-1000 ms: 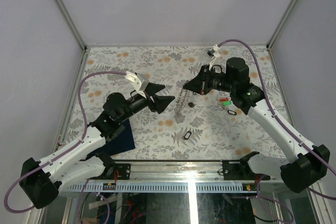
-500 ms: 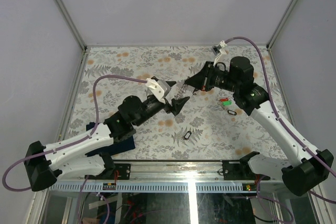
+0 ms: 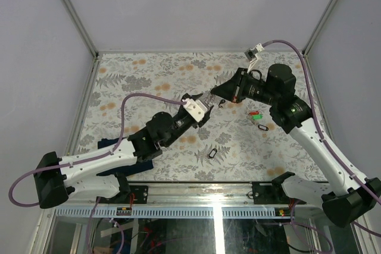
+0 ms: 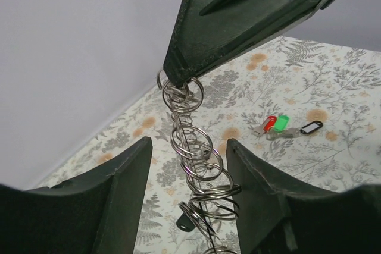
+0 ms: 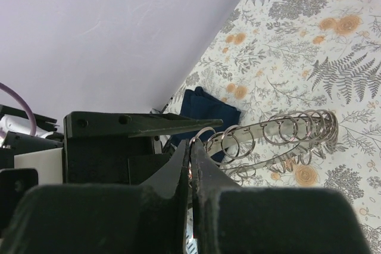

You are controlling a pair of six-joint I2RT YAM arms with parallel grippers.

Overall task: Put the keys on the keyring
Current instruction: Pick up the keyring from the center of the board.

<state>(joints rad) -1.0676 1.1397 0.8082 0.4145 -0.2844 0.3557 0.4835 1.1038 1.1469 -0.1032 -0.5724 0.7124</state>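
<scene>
Nearest the arm bases, one black key (image 3: 210, 154) lay loose on the tabletop (image 3: 149, 69). Farther on, left pincer (image 4: 187, 147) gaped wide, a finger either side of the hanging keyring (image 4: 197, 165). Above, right pincer (image 4: 178, 78) clamped narrow on the chain's top ring. Beyond lay red tag (image 4: 269, 124), green tag (image 4: 281, 123), second black key (image 4: 311, 127).

The counter (image 3: 137, 69) wears a pale cover printed with grey ferns and orange blooms. In its right half a red tag (image 4: 269, 123) and a green tag (image 4: 281, 123) lie side by side, touching. A dark blue cloth (image 5: 205, 108) sits rumpled at the near left corner. Plain pale walls (image 3: 196, 4) close three sides, with slanting metal posts (image 3: 71, 10) at the back corners. A slotted rail (image 3: 208, 211) runs along the near edge.
</scene>
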